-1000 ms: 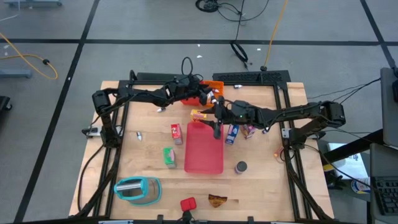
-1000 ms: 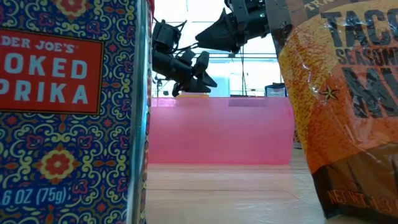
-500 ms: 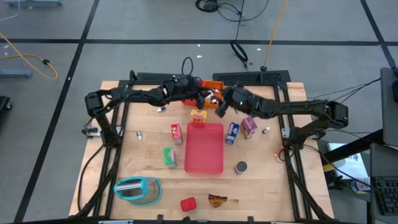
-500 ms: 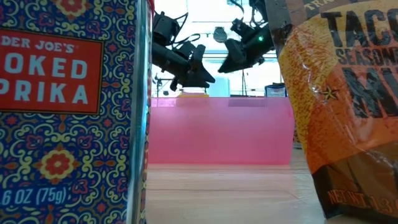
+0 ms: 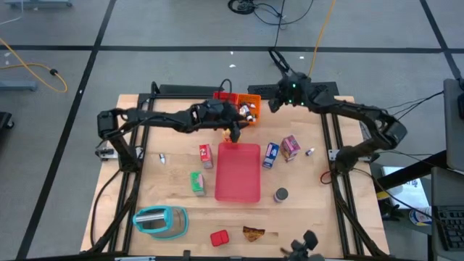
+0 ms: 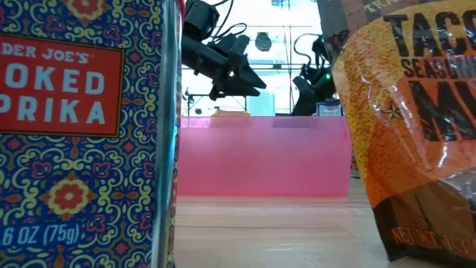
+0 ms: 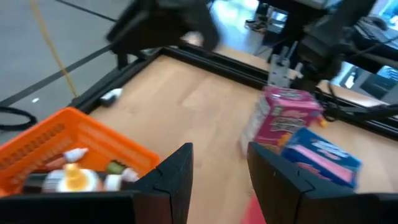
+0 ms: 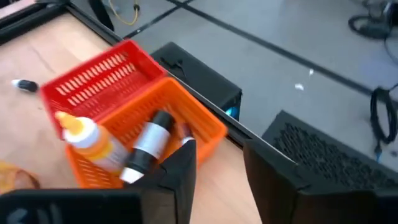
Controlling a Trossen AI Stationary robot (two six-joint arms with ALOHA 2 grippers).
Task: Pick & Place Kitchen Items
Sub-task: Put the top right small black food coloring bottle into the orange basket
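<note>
Left gripper hangs over the tray's far edge, just beside the orange bin; your left wrist view shows its fingers spread with nothing between them.

Right gripper sits high at the table's back edge, near the bins, probably parked clear; fingers apart, empty.

Items lie scattered: red box, green box, blue box, pink box, can.

Both wrist views show bottles inside the bin. The low view is mostly blocked.
</note>
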